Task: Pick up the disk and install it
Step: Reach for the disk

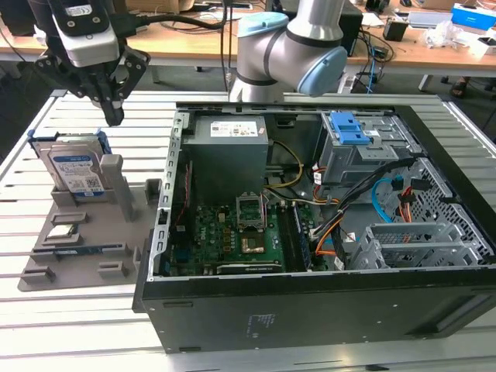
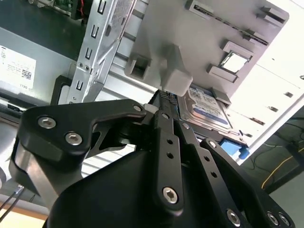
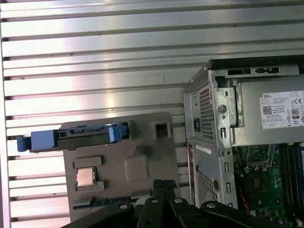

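You have the disk standing on edge in the grey holder tray, at the exterior view's left of the open computer case. It has a silver-grey body, a white-and-blue printed label and a blue carrier frame round its edges; the power supply carries a white sticker. Your gripper hangs above the tray, near the disk but clear of it, fingers drawn together on nothing. Slatted aluminium table beneath, wooden desks behind.
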Tool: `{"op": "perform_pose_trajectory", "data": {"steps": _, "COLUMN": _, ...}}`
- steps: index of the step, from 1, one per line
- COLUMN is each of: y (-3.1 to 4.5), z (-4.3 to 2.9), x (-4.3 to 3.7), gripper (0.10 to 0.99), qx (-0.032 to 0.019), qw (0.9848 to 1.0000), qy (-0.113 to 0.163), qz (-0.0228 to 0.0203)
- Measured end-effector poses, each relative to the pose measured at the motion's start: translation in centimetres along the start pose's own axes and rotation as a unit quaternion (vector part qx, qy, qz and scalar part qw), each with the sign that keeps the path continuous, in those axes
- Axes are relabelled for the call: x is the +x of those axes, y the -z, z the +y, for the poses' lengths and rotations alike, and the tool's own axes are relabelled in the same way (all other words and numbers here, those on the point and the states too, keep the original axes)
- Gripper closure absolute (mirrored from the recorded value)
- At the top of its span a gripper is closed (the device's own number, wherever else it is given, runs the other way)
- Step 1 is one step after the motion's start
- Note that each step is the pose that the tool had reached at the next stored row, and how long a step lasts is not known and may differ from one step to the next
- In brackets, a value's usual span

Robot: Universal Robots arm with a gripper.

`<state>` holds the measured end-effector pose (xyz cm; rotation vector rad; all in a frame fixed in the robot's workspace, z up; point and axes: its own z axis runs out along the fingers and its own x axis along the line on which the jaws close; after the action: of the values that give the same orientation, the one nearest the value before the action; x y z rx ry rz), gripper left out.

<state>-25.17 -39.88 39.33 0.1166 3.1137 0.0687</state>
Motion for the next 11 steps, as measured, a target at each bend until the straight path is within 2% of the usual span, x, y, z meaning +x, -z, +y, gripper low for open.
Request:
{"op": "perform_pose_trajectory", "data": {"steps": 4, "y": 0.04, "z": -0.13, "x": 1.76, "gripper": 0.98, "qx": 0.0, "qw": 1.0, "qy": 0.0, "qz": 0.0}}
{"op": "perform_pose_trajectory", "data": {"steps": 11, "y": 0.09, "z": -0.26, "x": 3.42, "gripper": 0.98, "qx": 0.0, "qw": 1.0, "qy": 0.0, "qz": 0.0}}
